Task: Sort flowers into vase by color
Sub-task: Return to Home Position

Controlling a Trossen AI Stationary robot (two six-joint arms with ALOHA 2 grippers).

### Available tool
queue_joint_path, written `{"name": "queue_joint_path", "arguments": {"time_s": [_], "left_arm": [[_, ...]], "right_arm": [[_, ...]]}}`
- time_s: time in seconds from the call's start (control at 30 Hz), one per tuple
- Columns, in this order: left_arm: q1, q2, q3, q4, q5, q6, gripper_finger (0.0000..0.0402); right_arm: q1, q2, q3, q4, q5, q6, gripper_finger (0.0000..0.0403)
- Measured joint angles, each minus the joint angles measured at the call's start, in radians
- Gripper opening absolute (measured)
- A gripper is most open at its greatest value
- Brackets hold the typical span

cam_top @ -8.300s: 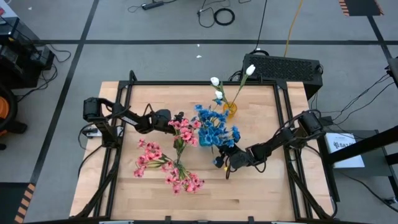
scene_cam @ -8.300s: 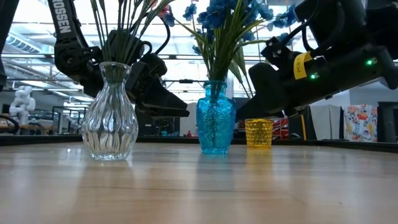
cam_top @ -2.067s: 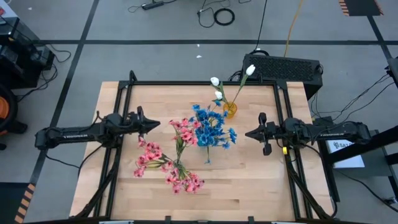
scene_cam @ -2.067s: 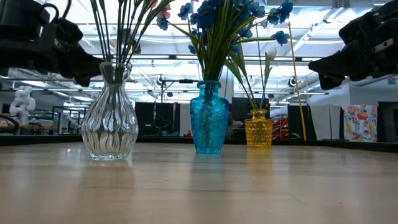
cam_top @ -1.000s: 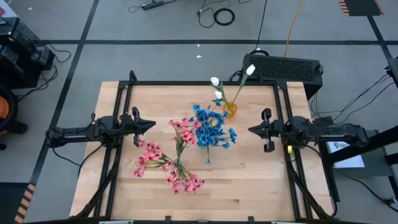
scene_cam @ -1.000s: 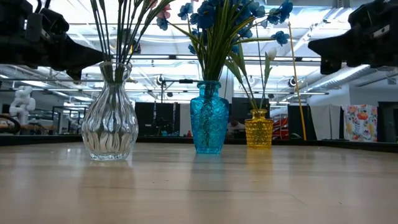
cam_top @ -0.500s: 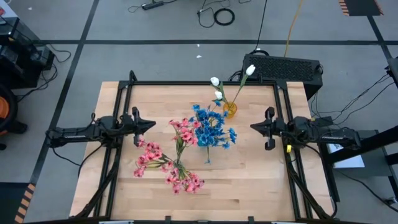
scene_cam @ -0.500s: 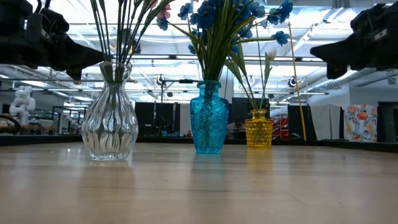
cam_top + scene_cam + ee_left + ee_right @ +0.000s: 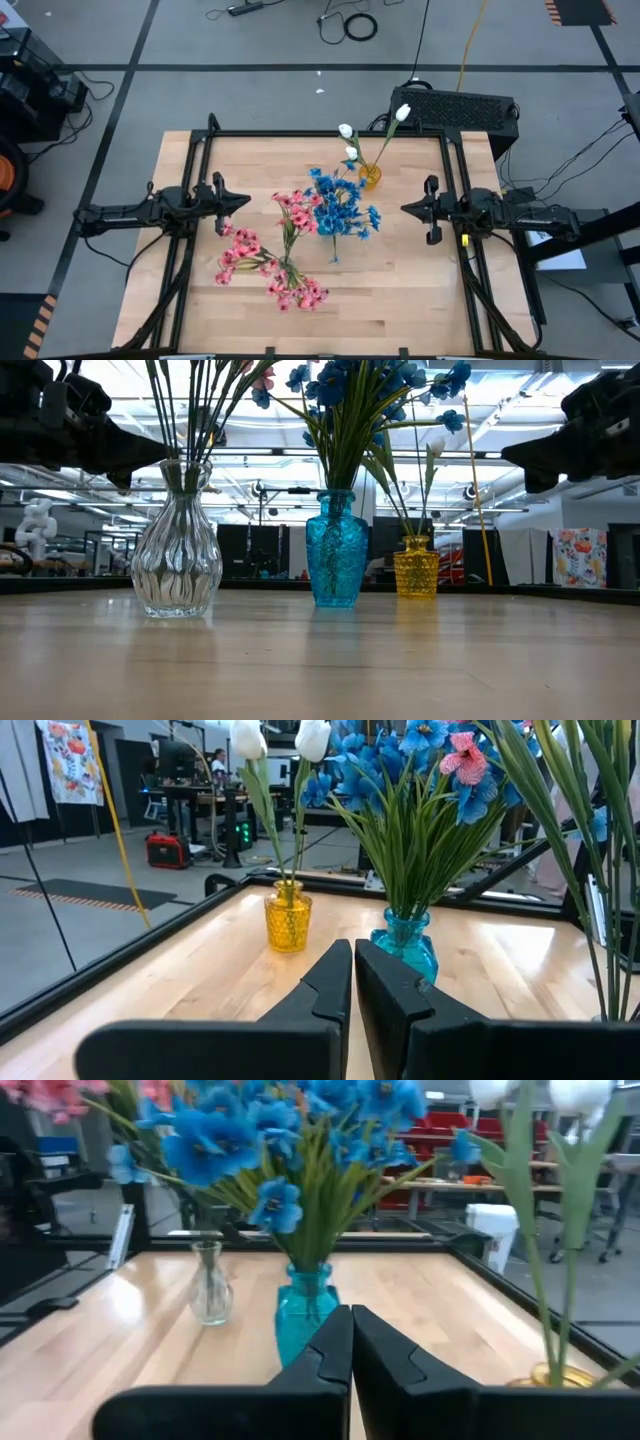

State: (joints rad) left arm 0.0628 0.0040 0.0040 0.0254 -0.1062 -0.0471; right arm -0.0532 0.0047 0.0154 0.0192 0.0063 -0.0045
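Note:
Pink flowers [image 9: 268, 255] stand with their stems in a clear glass vase [image 9: 178, 555]. Blue flowers [image 9: 342, 208] fill a blue vase [image 9: 335, 550]. White flowers [image 9: 350, 140] lean out of a small yellow vase [image 9: 416, 568] at the table's far side. My left gripper [image 9: 245, 198] hovers shut at the left of the vases, holding nothing; its fingers [image 9: 353, 960] point toward the blue vase [image 9: 405, 942]. My right gripper [image 9: 404, 208] hovers shut at their right, also holding nothing, with its fingers [image 9: 351, 1325] aimed at the blue vase [image 9: 300, 1315].
A black frame [image 9: 320, 134] runs along the wooden table's edges. A dark box [image 9: 460, 108] stands beyond the far right corner. Bare wood [image 9: 400, 300] lies along the near side of the table. The flower sprays spread wide above the vases between both grippers.
My right gripper has risen at the table's right side, staying shut. The blue vase and its flowers have shifted slightly to the left; the others stand as they did.

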Motion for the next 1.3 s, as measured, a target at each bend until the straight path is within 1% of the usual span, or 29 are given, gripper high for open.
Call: {"name": "queue_joint_path", "arguments": {"time_s": [0.23, 0.37, 0.5, 0.7, 0.93, 1.0, 1.2, 1.3], "left_arm": [[0.0, 0.0, 0.0, 0.0, 0.0, 0.0, 0.0024], [0.0, 0.0, 0.0, 0.0, 0.0, 0.0, 0.0024], [0.0, 0.0, 0.0, 0.0, -0.001, 0.001, 0.0024], [0.0, 0.0, 0.0, 0.0, -0.002, -0.004, 0.0024], [0.0, 0.0, 0.0, 0.0, -0.003, -0.013, 0.0024], [0.0, 0.0, 0.0, -0.004, 0.01, 0.004, 0.0024], [0.0, 0.0, 0.0, -0.017, 0.103, 0.001, 0.0024], [0.0, 0.0, 0.0, -0.018, 0.107, 0.0, 0.0024]], "right_arm": [[0.0, -0.003, 0.0, -0.001, -0.009, 0.002, 0.0], [0.002, -0.004, 0.0, 0.012, -0.013, 0.031, 0.0], [0.031, -0.003, 0.0, -0.001, -0.013, 0.057, 0.0], [0.069, -0.003, 0.0, -0.001, -0.008, 0.056, 0.0], [0.075, 0.0, 0.0, 0.008, 0.048, 0.071, 0.0], [0.075, 0.0, 0.0, 0.007, 0.046, 0.071, 0.0], [0.075, 0.0, 0.0, 0.007, 0.046, 0.071, 0.0], [0.075, 0.0, 0.0, 0.007, 0.046, 0.071, 0.0]]}}
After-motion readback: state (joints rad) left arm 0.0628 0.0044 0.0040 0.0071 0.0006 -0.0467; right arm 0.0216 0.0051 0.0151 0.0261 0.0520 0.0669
